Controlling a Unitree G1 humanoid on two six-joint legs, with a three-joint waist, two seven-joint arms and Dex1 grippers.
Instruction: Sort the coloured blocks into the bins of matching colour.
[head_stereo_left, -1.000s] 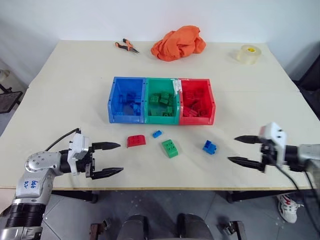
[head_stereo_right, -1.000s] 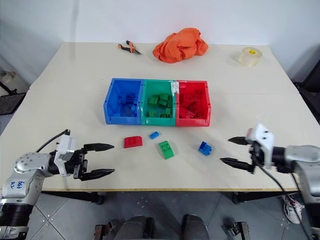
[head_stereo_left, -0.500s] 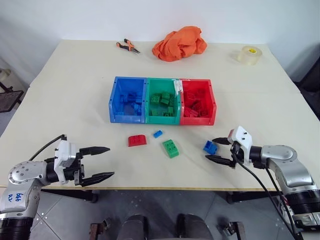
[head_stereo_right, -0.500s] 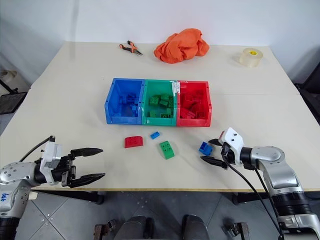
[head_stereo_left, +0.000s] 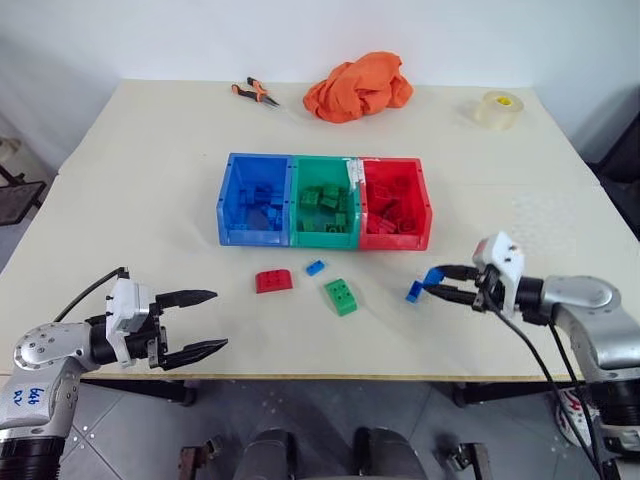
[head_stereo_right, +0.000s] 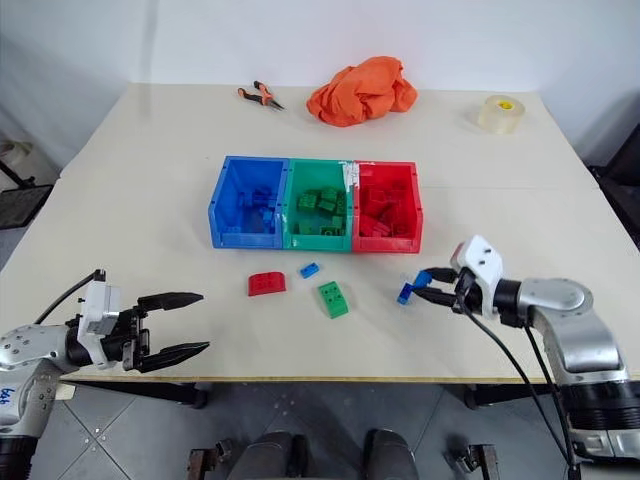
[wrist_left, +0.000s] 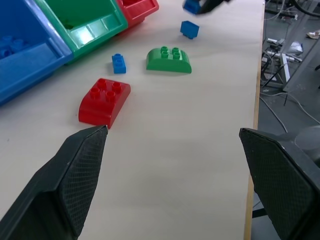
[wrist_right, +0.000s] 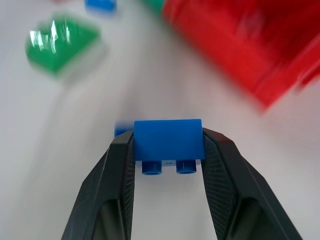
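right tool (head_stereo_left: 437, 283): level, clamps blue block (wrist_right: 168, 139) above surface (head_stereo_left: 150, 170) | left tool (head_stereo_left: 205, 320): level, wide open, empty

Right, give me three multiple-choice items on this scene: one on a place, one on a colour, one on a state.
1. Where does the orange cloth lie?
A. In a bin
B. At the far side of the table, between the pliers and the tape roll
C. On the floor

2. What colour is the middle bin?
A. Yellow
B. Green
C. Black

3. What are the jaws of the right gripper doing?
A. Standing wide open, empty
B. Closed on a red block
C. Closed on a blue block

Answers:
1 B: pliers on one side of it, tape on the other.
2 B: it sits between the blue and red bins.
3 C: the right wrist view shows the block clamped between them.
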